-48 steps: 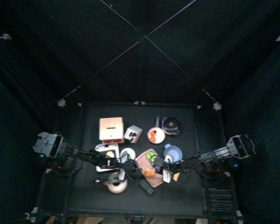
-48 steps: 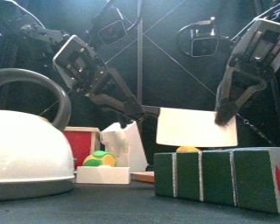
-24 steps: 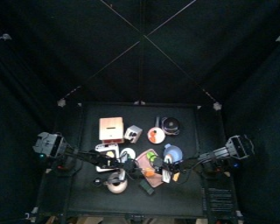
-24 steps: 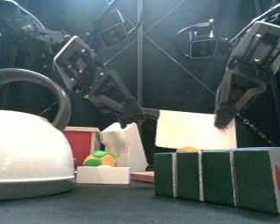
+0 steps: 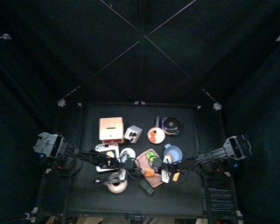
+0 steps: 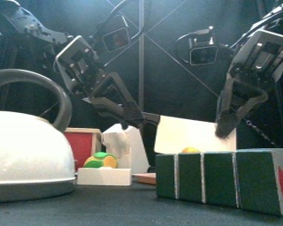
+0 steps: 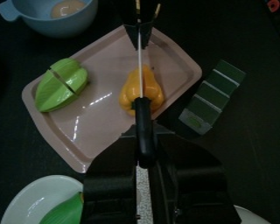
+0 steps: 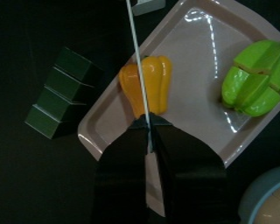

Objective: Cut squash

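Note:
An orange-yellow squash (image 7: 145, 87) lies on a pink tray; it also shows in the right wrist view (image 8: 149, 83). My right gripper (image 8: 149, 129) is shut on a knife whose white blade (image 6: 197, 134) stands edge-down along the squash. The blade shows as a thin line (image 8: 136, 52) in the right wrist view. My left gripper (image 7: 139, 105) is partly open, its tips on the end of the squash facing it. In the front view only the squash's top (image 6: 191, 150) shows behind green blocks.
A split green vegetable (image 7: 63, 83) lies on the same tray. A row of green blocks (image 7: 213, 96) stands beside the tray. A white kettle (image 6: 26, 150), a red-sided box (image 6: 79, 141) and a small tray of toy food (image 6: 103, 163) stand in front. A blue bowl (image 7: 60, 13) is nearby.
The white blade has come down a little and tilted slightly over the squash. The right arm has shifted with it. The left arm has hardly moved.

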Motion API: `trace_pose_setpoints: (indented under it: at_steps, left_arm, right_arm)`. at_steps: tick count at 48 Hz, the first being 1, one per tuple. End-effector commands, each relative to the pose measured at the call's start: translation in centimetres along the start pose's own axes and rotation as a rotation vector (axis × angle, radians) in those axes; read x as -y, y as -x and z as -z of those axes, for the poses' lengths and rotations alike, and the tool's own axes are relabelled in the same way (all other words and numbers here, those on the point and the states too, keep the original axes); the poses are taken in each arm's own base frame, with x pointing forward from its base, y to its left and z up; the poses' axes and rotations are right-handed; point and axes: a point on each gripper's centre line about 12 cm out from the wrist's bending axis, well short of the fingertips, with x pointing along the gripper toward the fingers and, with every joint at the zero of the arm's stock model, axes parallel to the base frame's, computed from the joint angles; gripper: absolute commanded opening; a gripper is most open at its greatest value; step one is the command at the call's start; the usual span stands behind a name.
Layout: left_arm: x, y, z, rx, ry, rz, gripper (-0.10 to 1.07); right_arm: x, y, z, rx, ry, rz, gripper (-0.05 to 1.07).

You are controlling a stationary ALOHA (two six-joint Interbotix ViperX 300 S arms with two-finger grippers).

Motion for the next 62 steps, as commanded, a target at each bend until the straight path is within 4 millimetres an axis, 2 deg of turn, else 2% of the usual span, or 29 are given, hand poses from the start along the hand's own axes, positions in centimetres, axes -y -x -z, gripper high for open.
trace_pose_setpoints:
  at_steps: [1, 17, 62]
  left_arm:
    - [0.1, 0.1, 0.3, -0.011, -0.004, 0.006, 0.42]
    - [0.0, -0.7, 1.3, -0.047, -0.016, 0.003, 0.41]
    - [0.0, -1.3, 2.3, -0.075, -0.015, 0.0, 0.41]
  right_arm:
    - [0.2, 0.1, 0.4, -0.021, -0.005, 0.015, 0.29]
    - [0.2, -0.5, 0.6, -0.036, -0.005, 0.022, 0.29]
    - [0.4, -1.6, 1.0, -0.069, -0.004, 0.039, 0.29]
